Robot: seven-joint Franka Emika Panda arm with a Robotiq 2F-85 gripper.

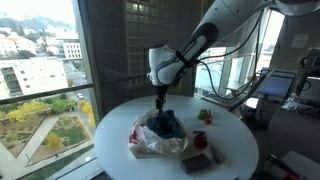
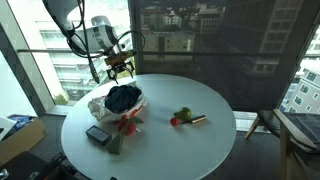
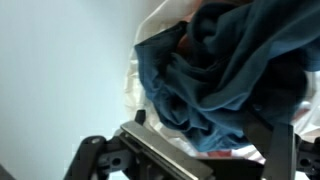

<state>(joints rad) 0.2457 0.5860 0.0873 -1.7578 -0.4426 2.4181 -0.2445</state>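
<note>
1. While the Robotiq gripper (image 2: 120,72) was held just above the white plastic bag (image 2: 100,104), its jaws were seen standing apart, with nothing clamped between them.
2. A dark blue cloth (image 2: 123,98) was found bunched inside the open mouth of the bag, directly beneath the gripper. Whether the fingertips touched the fabric could not be told.
3. In the wrist view, the upper right part of the frame was filled by the folds of the cloth. Crumpled white plastic was seen along the cloth's upper and left edges, and the dark body of the gripper was seen at the bottom.
4. The bag was set on a round white table (image 2: 190,150), on the part nearest the tall window (image 1: 40,60).
5. A dark flat rectangular object (image 2: 97,135) was laid on the table just beside the bag.
6. A small red and green item (image 2: 181,118) was placed well apart from the bag, near the middle of the table, and a short brown piece (image 2: 198,120) lay just beside it.
7. City buildings were visible through the window.
</note>
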